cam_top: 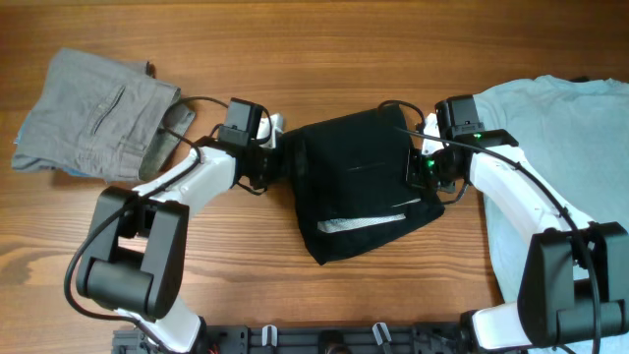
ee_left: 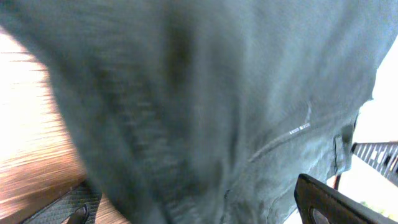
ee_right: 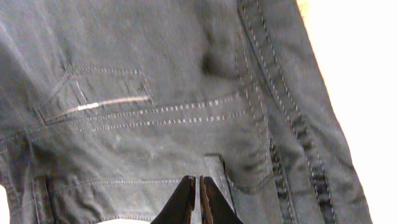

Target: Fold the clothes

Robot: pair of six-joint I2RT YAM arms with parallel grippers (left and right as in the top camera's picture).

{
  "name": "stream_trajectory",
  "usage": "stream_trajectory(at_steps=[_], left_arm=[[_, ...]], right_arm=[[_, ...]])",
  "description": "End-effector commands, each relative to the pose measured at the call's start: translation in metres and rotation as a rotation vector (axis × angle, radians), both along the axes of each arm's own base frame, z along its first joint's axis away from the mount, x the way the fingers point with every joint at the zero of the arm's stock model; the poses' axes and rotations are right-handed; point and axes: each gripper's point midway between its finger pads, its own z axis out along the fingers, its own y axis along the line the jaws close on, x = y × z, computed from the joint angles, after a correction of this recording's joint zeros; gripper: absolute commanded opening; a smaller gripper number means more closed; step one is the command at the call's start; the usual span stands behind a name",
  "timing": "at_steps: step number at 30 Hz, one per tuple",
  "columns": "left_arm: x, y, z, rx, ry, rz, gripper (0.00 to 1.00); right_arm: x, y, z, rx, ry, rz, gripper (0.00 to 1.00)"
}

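The black shorts (cam_top: 354, 177) lie folded in the table's middle, with pale pocket lining (cam_top: 359, 223) showing near their front edge. My left gripper (cam_top: 278, 157) is at the shorts' left edge. In the left wrist view its fingers (ee_left: 202, 208) stand wide apart, with dark fabric (ee_left: 217, 93) filling the space between them. My right gripper (cam_top: 425, 169) is at the shorts' right edge. In the right wrist view its fingers (ee_right: 199, 186) are pressed together on the shorts (ee_right: 155, 74) near a belt loop and the waistband.
Grey shorts (cam_top: 98, 113) lie folded at the back left. A large light blue T-shirt (cam_top: 560, 147) is spread along the right side under my right arm. The wooden table (cam_top: 246, 265) shows bare in front of the shorts.
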Motion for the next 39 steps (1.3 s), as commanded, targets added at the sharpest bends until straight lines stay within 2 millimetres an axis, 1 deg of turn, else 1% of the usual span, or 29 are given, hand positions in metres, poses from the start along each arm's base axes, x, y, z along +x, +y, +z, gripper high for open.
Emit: stream_trajectory(at_steps=[1,3,5,8,9,10,11,12,13,14,15,16,18,21,23,24,26,28,31,33,34,36,39], left_arm=[[-0.036,-0.027,-0.018,-0.043,0.062,-0.152,0.99],[-0.049,-0.038,-0.021,-0.061,0.112,-0.177,0.98],[-0.055,-0.043,-0.026,-0.050,0.145,-0.164,0.95],[-0.047,-0.050,-0.026,-0.071,0.171,-0.086,0.95],[-0.045,-0.053,-0.026,-0.080,0.172,-0.068,0.90],[-0.043,-0.052,-0.028,-0.070,0.182,-0.039,0.85],[-0.040,-0.048,-0.031,-0.044,0.179,-0.018,0.86],[-0.035,-0.042,-0.032,-0.032,0.171,0.004,0.90],[-0.019,-0.029,-0.030,-0.040,0.140,0.036,0.92],[-0.008,-0.021,-0.027,-0.048,0.120,0.064,0.92],[0.009,-0.012,-0.019,-0.078,0.076,0.076,0.92],[0.020,-0.007,-0.011,-0.113,0.032,0.065,0.91],[0.041,0.000,0.009,-0.200,-0.069,0.021,0.93],[0.060,0.015,0.022,-0.195,-0.147,0.011,0.96],[0.070,0.024,0.030,-0.195,-0.158,0.027,0.97],[0.069,0.026,0.036,-0.212,-0.140,0.019,0.97],[0.056,0.022,0.039,-0.245,-0.069,0.000,0.97],[0.035,0.018,0.038,-0.263,-0.009,-0.054,0.95],[-0.016,0.017,0.025,-0.222,0.142,-0.162,0.98],[-0.042,0.013,0.019,-0.211,0.214,-0.209,0.98],[-0.054,0.008,0.013,-0.209,0.239,-0.224,1.00],[-0.063,0.001,0.002,-0.205,0.260,-0.214,1.00],[-0.071,-0.008,-0.013,-0.209,0.305,-0.144,1.00]], right_arm=[[-0.004,-0.001,-0.014,-0.001,0.044,-0.005,0.09],[-0.007,-0.001,-0.021,-0.003,0.071,-0.012,0.08],[-0.007,-0.001,-0.027,0.001,0.093,-0.026,0.08],[-0.009,0.003,-0.033,0.020,0.114,-0.023,0.08],[-0.009,0.003,-0.034,0.023,0.119,-0.022,0.08],[-0.011,0.003,-0.037,0.021,0.131,-0.022,0.08],[-0.013,0.003,-0.039,0.019,0.143,-0.023,0.08],[-0.014,0.003,-0.040,0.018,0.148,-0.023,0.08],[-0.013,0.003,-0.041,0.019,0.148,-0.024,0.08],[-0.013,0.004,-0.040,0.028,0.148,-0.021,0.08],[-0.013,0.007,-0.037,0.045,0.146,-0.010,0.08],[-0.013,0.011,-0.033,0.067,0.139,0.016,0.08],[-0.006,0.023,-0.009,0.134,0.062,0.085,0.09],[0.008,0.026,0.025,0.153,-0.064,0.108,0.15],[0.011,0.027,0.038,0.157,-0.108,0.110,0.15],[0.010,0.026,0.040,0.157,-0.112,0.111,0.16],[0.005,0.023,0.038,0.141,-0.087,0.105,0.16],[0.001,0.016,0.033,0.099,-0.064,0.094,0.16],[-0.003,0.008,0.027,0.047,-0.043,0.081,0.18],[-0.006,0.003,0.025,0.018,-0.030,0.075,0.20],[-0.007,0.001,0.023,0.009,-0.019,0.073,0.22],[-0.009,0.001,0.018,0.006,-0.002,0.072,0.23],[-0.011,-0.008,0.001,-0.044,0.037,0.039,0.21]])
